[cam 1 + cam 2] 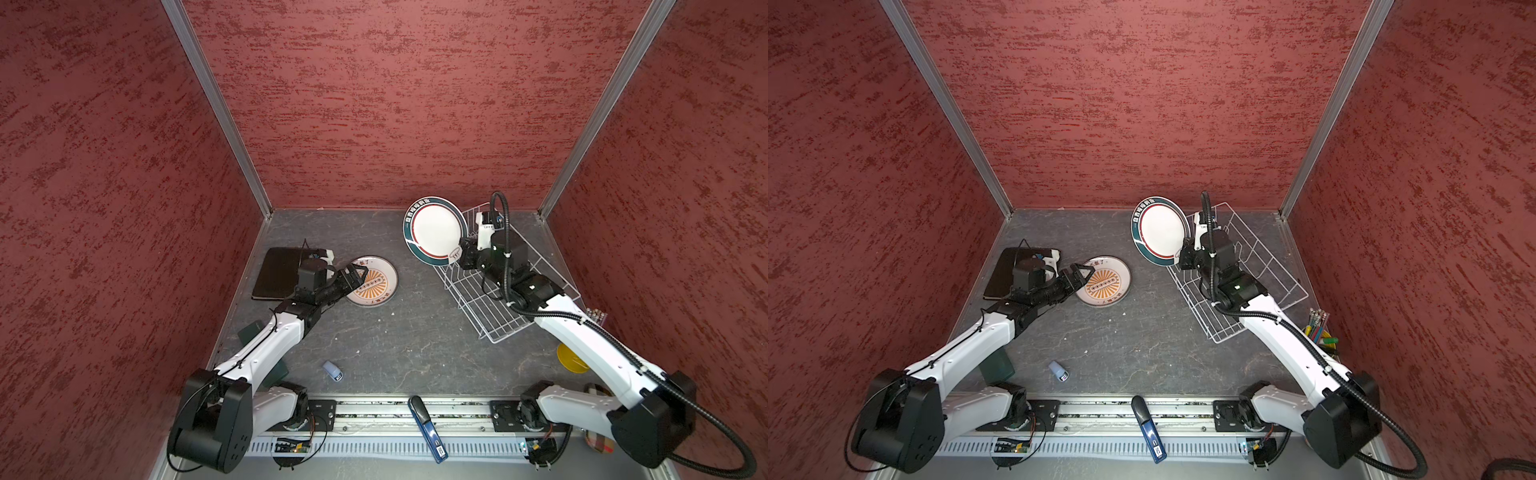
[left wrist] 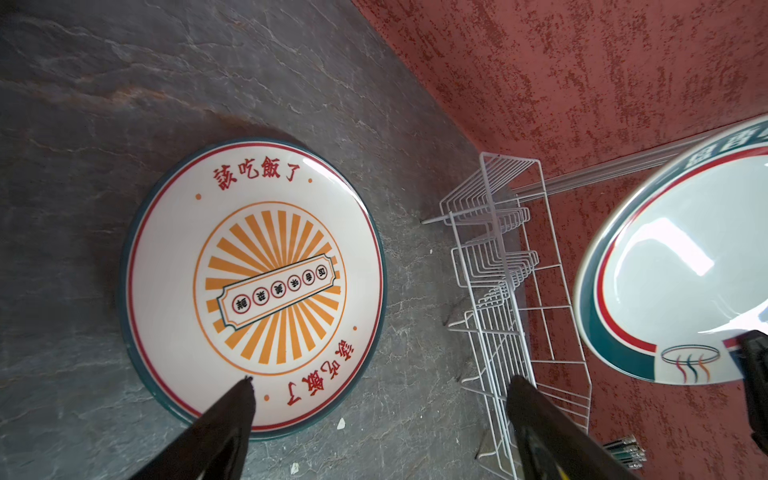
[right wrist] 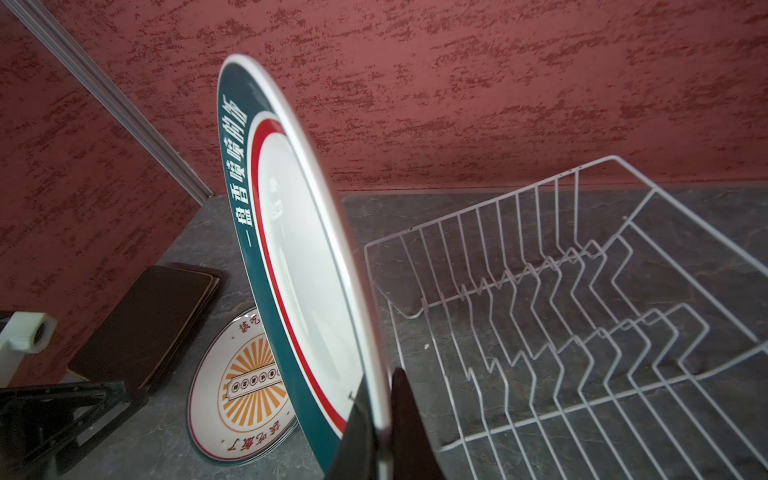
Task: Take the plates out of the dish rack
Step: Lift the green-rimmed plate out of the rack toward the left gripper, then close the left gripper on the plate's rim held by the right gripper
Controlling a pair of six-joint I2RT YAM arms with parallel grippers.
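My right gripper [image 1: 459, 251] [image 3: 376, 386] is shut on the lower rim of the round teal-rimmed plate [image 1: 434, 230] [image 3: 299, 249]. It holds the plate upright in the air, just left of the white wire dish rack [image 1: 478, 307] [image 3: 582, 291]. No plates show in the rack. An orange-sunburst plate [image 1: 372, 282] [image 2: 253, 286] lies flat on the table at left centre. My left gripper [image 1: 357, 272] [image 2: 382, 380] hangs open over that plate's near edge, holding nothing. A dark brown square plate [image 1: 276, 272] [image 3: 153, 316] lies left of the sunburst plate, partly behind my left wrist.
Red walls close in the grey table on three sides. A small blue object [image 1: 332, 370] lies near the front. A blue-and-black tool [image 1: 428, 428] rests on the front rail. A yellow item [image 1: 571, 357] and a bunch of pens [image 1: 1318, 328] sit by the right wall.
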